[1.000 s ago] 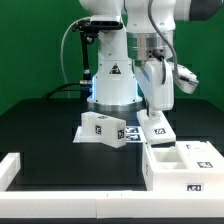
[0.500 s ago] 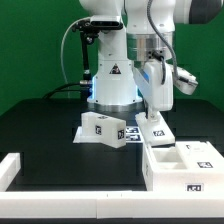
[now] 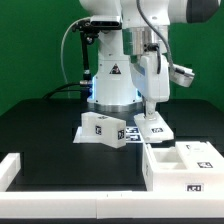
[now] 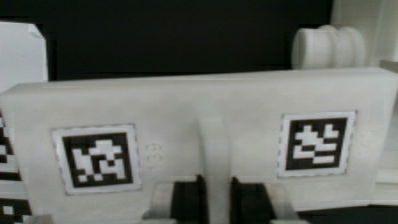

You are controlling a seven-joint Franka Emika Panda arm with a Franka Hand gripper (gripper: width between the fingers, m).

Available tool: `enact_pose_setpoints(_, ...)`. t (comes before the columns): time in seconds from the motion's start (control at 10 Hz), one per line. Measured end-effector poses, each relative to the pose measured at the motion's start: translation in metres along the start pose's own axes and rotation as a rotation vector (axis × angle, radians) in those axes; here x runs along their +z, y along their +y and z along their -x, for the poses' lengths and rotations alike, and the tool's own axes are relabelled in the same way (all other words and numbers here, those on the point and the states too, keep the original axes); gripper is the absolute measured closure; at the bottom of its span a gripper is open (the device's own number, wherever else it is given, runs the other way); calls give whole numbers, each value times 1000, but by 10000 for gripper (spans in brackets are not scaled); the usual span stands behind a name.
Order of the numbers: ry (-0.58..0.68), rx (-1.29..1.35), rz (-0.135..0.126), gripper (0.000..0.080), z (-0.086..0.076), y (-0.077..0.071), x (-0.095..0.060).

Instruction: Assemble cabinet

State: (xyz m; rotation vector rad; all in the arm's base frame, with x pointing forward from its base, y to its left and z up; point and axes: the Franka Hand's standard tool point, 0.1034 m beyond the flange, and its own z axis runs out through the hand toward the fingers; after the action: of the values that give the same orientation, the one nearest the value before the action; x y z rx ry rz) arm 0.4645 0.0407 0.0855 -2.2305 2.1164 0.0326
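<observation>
A flat white cabinet panel (image 3: 157,129) with black-and-white tags is held above the black table at centre right. My gripper (image 3: 150,113) holds it by its rib. In the wrist view the panel (image 4: 196,110) fills the frame with two tags facing the camera. My gripper (image 4: 215,200) has its dark fingers (image 4: 183,200) close together, with a narrow white rib of the panel between them. A small white tagged cabinet box (image 3: 103,128) stands to the exterior view's left of the panel. The white box shell (image 3: 190,185) sits at the front right.
The marker board (image 3: 82,137) lies under the small box. A white angled rail (image 3: 12,168) sits at the front left. The robot's base (image 3: 112,80) stands behind the parts. The shell has tags on it.
The hand has turned and moved slightly sideways, with its fingertips still at the panel. The panel has moved with the hand; the box and shell have not moved.
</observation>
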Motion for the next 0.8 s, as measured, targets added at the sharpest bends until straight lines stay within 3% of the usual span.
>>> enact_pose_setpoints(0.4, 9, -10, 7, 744, 3, -3, 5)
enact_pose_setpoints(0.8, 29, -12, 3, 744, 3, -17, 9)
